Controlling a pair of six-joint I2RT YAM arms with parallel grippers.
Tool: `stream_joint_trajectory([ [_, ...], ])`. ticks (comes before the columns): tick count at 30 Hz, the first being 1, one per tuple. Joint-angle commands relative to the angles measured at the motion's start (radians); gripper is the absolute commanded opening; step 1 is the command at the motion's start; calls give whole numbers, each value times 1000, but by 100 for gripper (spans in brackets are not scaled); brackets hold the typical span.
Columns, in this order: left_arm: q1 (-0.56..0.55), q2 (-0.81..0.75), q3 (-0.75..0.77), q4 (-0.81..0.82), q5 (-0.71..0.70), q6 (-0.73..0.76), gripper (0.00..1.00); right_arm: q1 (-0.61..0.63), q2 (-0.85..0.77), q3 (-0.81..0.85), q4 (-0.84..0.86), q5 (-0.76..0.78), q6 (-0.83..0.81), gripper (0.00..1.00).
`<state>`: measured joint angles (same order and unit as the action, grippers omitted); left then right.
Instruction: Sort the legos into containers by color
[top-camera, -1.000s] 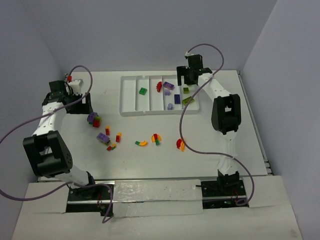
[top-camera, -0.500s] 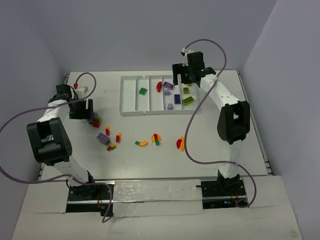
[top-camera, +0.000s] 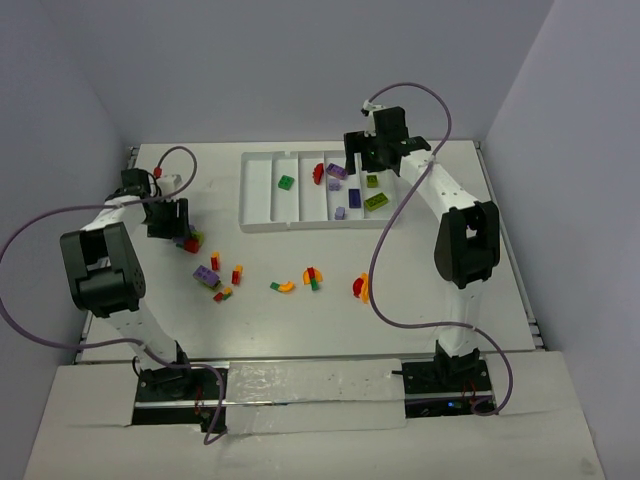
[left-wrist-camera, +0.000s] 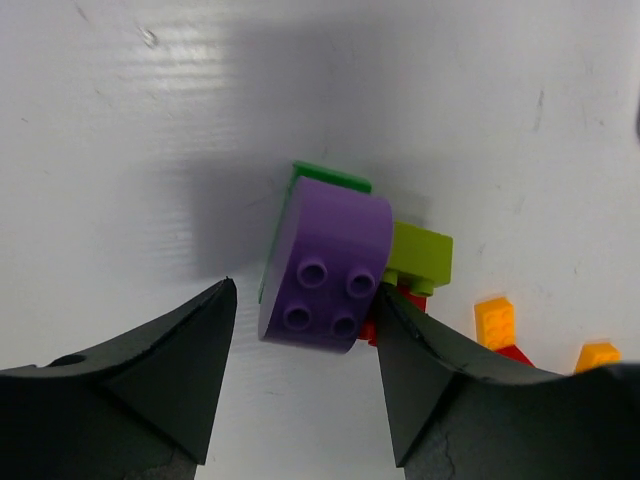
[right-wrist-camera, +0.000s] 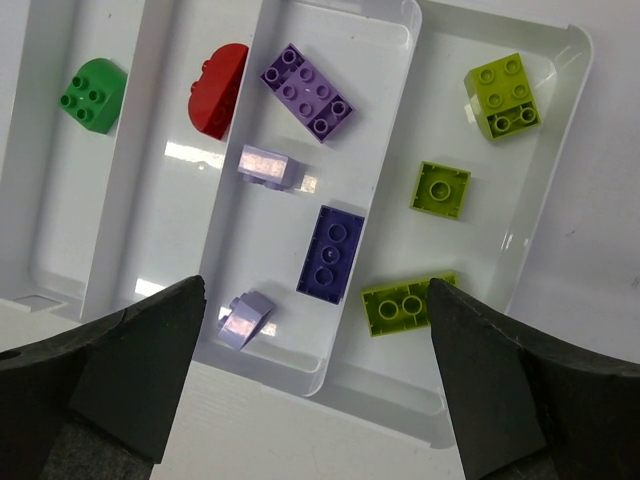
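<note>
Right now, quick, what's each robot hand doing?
Left gripper: open around the purple brick, not gripping it.
Right gripper: open, empty, above the tray.

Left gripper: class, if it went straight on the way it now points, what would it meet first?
Most likely the purple brick between the left gripper's fingers, lying against a green brick and a lime brick; depth is unclear.

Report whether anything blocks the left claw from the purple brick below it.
Nothing visible does. The purple brick lies bare between the left claw's open jaws. A green brick, a lime brick and a red brick crowd against it and might shift with it.
</note>
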<state>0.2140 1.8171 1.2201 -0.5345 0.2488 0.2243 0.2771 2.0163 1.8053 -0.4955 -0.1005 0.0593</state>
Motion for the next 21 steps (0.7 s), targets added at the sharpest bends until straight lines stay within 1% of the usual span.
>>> stream_joint_trajectory([
  [1,-4,38,66,61,-39,-16,63,5,-27,-2,5,-13,5,97],
  [5,-4,60,101,70,-52,-17,58,5,-28,-9,6,-16,4,97],
  [12,-4,70,140,54,-39,-2,38,5,-35,-13,6,-33,2,96],
  [16,-3,64,149,35,-35,16,35,7,-42,-15,5,-52,-2,96],
  [21,-4,29,159,4,-2,33,21,9,-51,-15,-4,-67,-4,95],
])
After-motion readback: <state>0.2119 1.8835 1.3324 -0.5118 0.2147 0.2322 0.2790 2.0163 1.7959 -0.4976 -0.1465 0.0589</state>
